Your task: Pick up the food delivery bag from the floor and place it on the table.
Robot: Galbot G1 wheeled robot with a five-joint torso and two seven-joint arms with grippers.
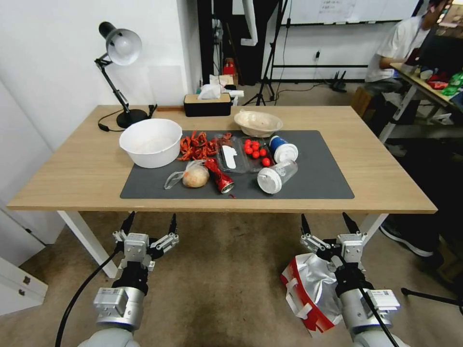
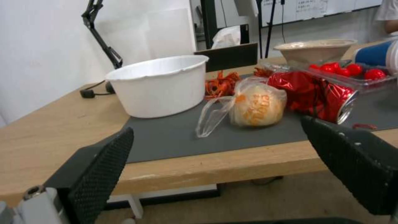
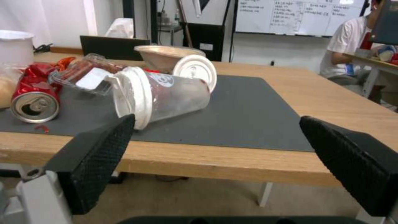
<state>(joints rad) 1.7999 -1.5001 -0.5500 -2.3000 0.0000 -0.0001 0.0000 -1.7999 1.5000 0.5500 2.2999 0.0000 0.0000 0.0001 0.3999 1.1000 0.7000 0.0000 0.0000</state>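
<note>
The food delivery bag (image 1: pixel 308 291), white with red sides and silver lining, lies crumpled on the floor (image 1: pixel 222 284) at the lower right of the head view, partly behind my right arm. My right gripper (image 1: pixel 328 221) hangs open just above and beyond the bag, in front of the table's (image 1: pixel 87 168) near edge. My left gripper (image 1: pixel 149 222) is also open, held at the same height on the left, over bare floor. In both wrist views the black fingers (image 2: pixel 99 168) (image 3: pixel 97 161) stand wide apart with nothing between them, facing the table edge (image 3: pixel 232 161).
The dark mat (image 1: pixel 318 178) carries a white bowl (image 1: pixel 151 141), bagged bread roll (image 1: pixel 194 176), crushed red can (image 1: pixel 219 176), tipped cups (image 1: pixel 277 176), tomatoes (image 1: pixel 255 149) and a paper bowl (image 1: pixel 258 123). A desk lamp (image 1: pixel 120 72) and tissue box (image 1: pixel 207 103) stand behind. White table legs (image 1: pixel 89 241) flank the floor space.
</note>
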